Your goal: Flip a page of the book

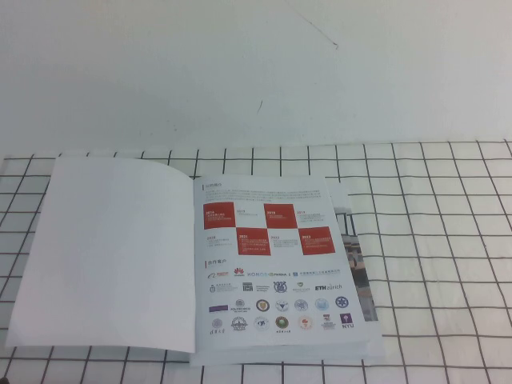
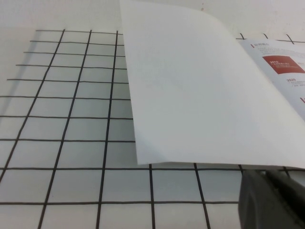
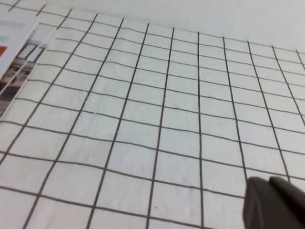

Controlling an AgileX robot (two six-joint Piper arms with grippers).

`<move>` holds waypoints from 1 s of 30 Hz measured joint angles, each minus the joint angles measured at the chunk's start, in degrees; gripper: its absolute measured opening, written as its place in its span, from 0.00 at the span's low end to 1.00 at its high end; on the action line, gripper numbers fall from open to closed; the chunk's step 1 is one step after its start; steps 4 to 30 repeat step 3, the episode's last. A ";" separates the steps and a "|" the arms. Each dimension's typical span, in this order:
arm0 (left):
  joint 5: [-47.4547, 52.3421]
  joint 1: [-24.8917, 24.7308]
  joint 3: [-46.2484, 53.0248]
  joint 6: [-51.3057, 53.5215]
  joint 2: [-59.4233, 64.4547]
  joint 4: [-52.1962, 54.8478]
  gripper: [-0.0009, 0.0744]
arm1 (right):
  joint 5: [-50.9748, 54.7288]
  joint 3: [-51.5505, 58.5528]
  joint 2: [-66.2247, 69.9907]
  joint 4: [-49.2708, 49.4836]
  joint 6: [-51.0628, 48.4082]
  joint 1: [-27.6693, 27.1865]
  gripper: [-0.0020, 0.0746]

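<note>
Right, nearest the robot: neither arm shows in the high view. left gripper appears only as a dark blurred tip in its own wrist view, low over the grid cloth, just beside the near edge of the page and apart from it; can't tell whether its fingers are spread or pressed together. right gripper is likewise a dark tip in the right wrist view, fingers pressed together, nothing between them, hovering over bare grid cloth off to the right of the book, well apart from it. The book lies open on the worktop, left of centre, spine running near to far. The page is turned over to the left, plain white side up; in the left wrist view its near edge looks slightly lifted, shadow under it, rest lying roughly flat. Right of the spine is the inner page: red squares in a checker pattern at its upper part, Chinese headings, rows of logos below, flat. Under its right and near edges poke out edge strips of similar booklets, one showing a sliver of photo. Grid cloth is white with black lines, covering the worktop; beyond its far edge is a plain white wall with a thin dark line mark
</note>
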 joint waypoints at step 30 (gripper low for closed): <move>0.00 0.00 0.00 0.00 0.00 0.00 0.01 | -0.08 0.00 0.00 0.00 -0.10 0.00 0.02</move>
